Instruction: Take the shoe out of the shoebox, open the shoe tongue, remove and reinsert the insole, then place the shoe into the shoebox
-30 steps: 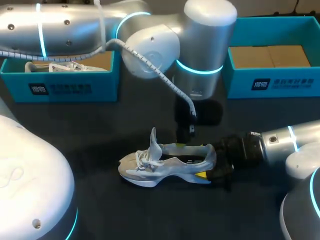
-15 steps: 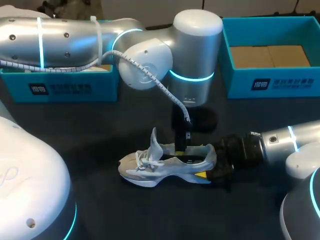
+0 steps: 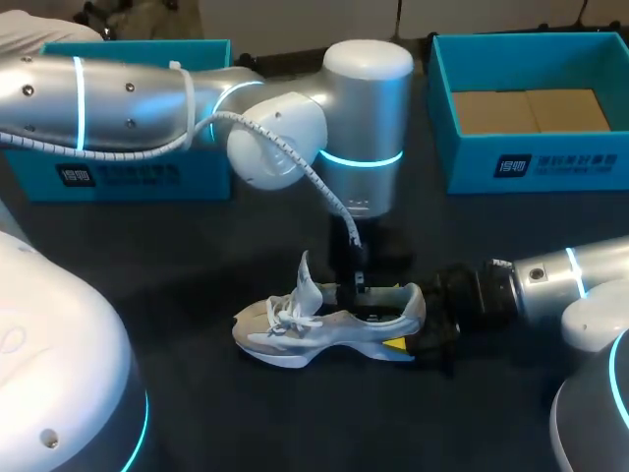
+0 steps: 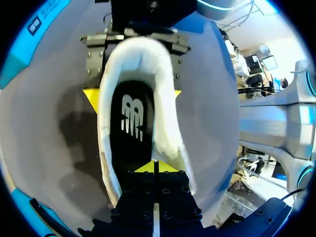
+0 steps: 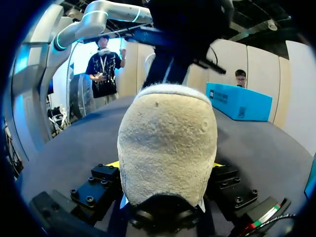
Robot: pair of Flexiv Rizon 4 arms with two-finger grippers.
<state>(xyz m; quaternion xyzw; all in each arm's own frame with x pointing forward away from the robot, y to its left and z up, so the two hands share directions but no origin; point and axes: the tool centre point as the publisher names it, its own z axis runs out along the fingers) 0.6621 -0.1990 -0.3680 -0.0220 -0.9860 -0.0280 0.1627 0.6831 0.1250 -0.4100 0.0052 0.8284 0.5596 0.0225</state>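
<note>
the shoe (image 3: 329, 329) is lying out of the box on the table (image 3: 197, 256), upright on its sole. its long axis is running across the robot's front, with the toe pointing to the robot's left and the heel to its right. the right end effector (image 3: 411, 329) is coming in level from the right and clamping the heel, one yellow tip on each side of it, so the shoe is being held steady. the tongue (image 3: 303, 275) is standing up, leaving the opening clear.

the left end effector (image 4: 155, 167) is hanging straight down over that opening, just behind the tongue, with its tips inside the collar. its fingers are pressing together and nothing is showing between them; whether the tips are touching the insole (image 4: 131, 123) is not possible to tell. in the left wrist view the insole is lying flat inside the shoe, stretching from the tips toward the held heel.

judging by this, the insole step is in hand. the coming move is depending on the left arm, the only free one and the one directly above, working along the shoe's length to catch an insole edge.
</note>
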